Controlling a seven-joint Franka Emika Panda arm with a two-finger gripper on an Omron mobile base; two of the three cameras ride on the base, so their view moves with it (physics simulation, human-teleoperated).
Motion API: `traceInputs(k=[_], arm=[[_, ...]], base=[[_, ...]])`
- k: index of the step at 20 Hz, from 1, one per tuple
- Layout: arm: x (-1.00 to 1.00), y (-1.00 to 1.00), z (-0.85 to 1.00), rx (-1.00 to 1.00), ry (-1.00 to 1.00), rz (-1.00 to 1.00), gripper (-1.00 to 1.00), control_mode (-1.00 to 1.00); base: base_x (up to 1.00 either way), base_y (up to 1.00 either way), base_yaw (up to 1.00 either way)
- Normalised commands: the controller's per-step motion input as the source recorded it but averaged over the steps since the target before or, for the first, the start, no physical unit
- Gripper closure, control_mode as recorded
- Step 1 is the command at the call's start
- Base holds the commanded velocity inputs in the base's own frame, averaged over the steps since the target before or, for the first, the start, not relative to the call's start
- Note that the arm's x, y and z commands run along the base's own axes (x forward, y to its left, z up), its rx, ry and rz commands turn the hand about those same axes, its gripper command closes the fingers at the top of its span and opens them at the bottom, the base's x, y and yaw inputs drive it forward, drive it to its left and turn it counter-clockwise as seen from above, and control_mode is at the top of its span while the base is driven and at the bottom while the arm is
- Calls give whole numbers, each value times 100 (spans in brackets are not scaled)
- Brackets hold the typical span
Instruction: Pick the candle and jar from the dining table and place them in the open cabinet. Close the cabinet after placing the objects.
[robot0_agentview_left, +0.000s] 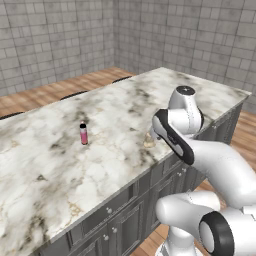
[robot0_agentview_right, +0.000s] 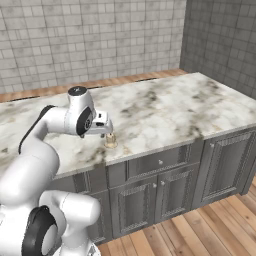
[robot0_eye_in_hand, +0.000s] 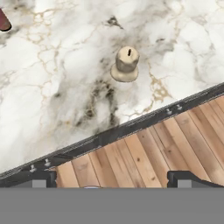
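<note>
No writing shows. The squat cream candle, knob-topped, stands near the veined marble dining table's edge. The gripper hovers nearby, its 2 fingers spread wide, empty. A pink bottle stands well apart.

The pincer hangs just beside the candle, apparently not touching, near the dining table front edge.

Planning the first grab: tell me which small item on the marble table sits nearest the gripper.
The candle, squat and beige, standing near the table's front edge just beside the open gripper. The pink bottle stands farther in on the dining table.
</note>
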Motion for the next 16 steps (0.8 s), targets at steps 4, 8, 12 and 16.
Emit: traceInputs(k=[4,8,12,16], arm=[[41,0,-16,0,0,0,-100,-100],[35,0,-18,0,0,0,-100,-100],[30,0,-21,0,0,0,-100,-100],[31,0,-19,0,0,0,-100,-100]], base=[[0,0,0],[0,0,0],[0,0,0],[0,0,0]])
